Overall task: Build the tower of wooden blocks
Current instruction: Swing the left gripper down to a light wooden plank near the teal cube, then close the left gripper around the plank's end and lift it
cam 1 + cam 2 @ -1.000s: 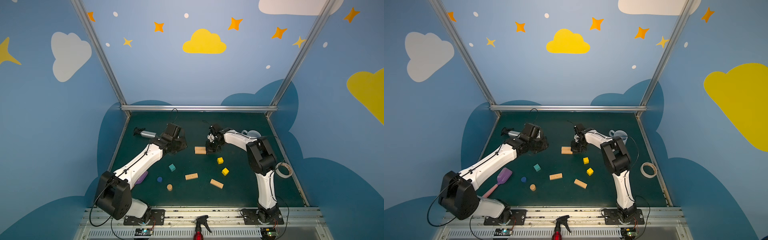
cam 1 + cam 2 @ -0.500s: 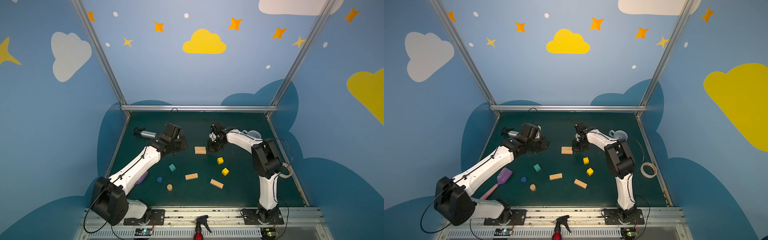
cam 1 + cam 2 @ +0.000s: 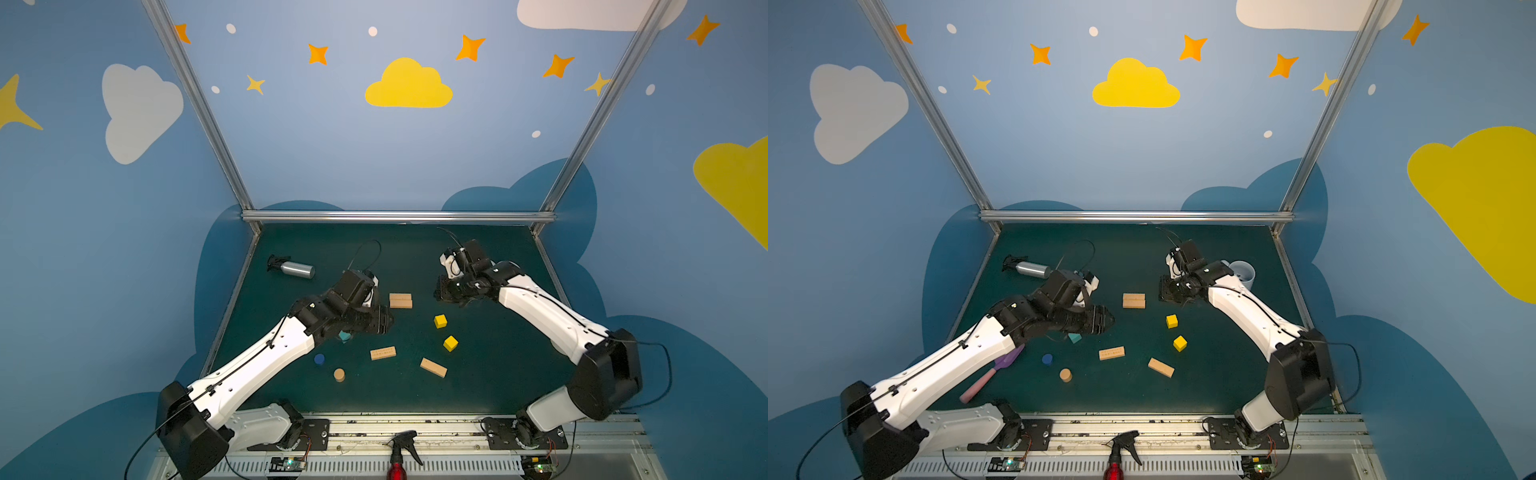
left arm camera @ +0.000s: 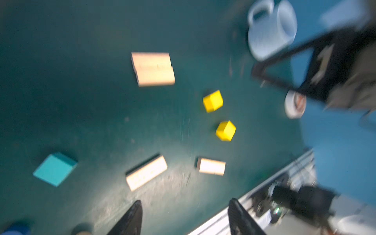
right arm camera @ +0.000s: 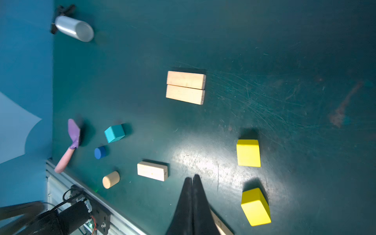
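Two tan planks (image 3: 400, 300) lie side by side mid-table, also in the wrist views (image 4: 152, 69) (image 5: 185, 87). Two more planks (image 3: 382, 353) (image 3: 433, 367) lie apart nearer the front. Two yellow cubes (image 3: 440, 321) (image 3: 450, 343) sit to their right. The teal cube (image 3: 344, 336) peeks out from under my left gripper (image 3: 386, 322), which hovers open and empty (image 4: 184, 203). A blue cylinder (image 3: 319, 359) and a tan cylinder (image 3: 339, 374) stand at the front left. My right gripper (image 3: 440, 293) is shut and empty (image 5: 192, 177), right of the plank pair. No tower stands.
A silver spray bottle (image 3: 291, 268) lies at the back left. A pale mug (image 3: 1241, 272) stands behind the right arm. A purple-and-pink trowel (image 3: 994, 372) lies under the left arm, a tape roll (image 4: 295, 104) just inside the right edge, and a red sprayer (image 3: 397, 457) on the front rail.
My left gripper has opened and swung forward from near the plank pair to above the teal cube. The right gripper has drawn a little to the right, staying shut.
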`<state>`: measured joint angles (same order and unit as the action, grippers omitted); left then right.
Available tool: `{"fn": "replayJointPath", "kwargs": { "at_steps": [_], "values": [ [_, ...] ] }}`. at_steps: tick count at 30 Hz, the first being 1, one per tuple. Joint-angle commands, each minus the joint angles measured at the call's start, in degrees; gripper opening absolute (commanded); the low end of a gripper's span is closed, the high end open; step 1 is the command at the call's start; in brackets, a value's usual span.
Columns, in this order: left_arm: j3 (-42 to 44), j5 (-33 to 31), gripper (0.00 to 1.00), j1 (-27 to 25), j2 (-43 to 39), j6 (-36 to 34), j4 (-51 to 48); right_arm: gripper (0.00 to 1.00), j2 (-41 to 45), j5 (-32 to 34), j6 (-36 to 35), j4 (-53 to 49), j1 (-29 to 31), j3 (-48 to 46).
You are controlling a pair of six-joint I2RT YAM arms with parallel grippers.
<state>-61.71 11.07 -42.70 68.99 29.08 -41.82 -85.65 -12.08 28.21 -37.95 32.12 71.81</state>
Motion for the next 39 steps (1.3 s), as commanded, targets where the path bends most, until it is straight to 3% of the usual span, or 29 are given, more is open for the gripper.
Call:
{"fn": "replayJointPath", "kwargs": {
  "at_steps": [1, 5, 11, 21, 33, 39],
  "values": [
    [1.74, -2.47, 0.71, -3.39, 0.59, -2.27, -8.33, 0.02, 3.39, -1.15, -0.04, 1.9, 0.57, -2.59],
    [2.89, -6.18, 0.74, -5.97, 4.38, -3.72, -12.93, 0.09, 6.74, -2.25, -0.34, 2.15, 1.18, -4.34],
    [2.48, -8.79, 0.74, -10.9, 12.89, -9.11, -12.39, 0.14, 12.48, -2.16, -0.82, 2.3, 1.28, -7.18],
    [-3.64, -14.98, 0.73, -13.58, 27.89, -20.55, -12.52, 0.18, 19.25, -1.98, -1.49, 2.94, 0.59, -11.05],
    [-3.76, -25.56, 0.73, -13.27, 32.63, -30.98, -5.13, 0.2, 20.7, -3.89, -1.98, 4.37, -1.43, -12.33],
    [-2.49, -21.44, 0.73, -10.43, 34.1, -33.43, -0.48, 0.2, 20.46, -4.93, -2.55, 4.2, -2.36, -11.41]
  ]
}}
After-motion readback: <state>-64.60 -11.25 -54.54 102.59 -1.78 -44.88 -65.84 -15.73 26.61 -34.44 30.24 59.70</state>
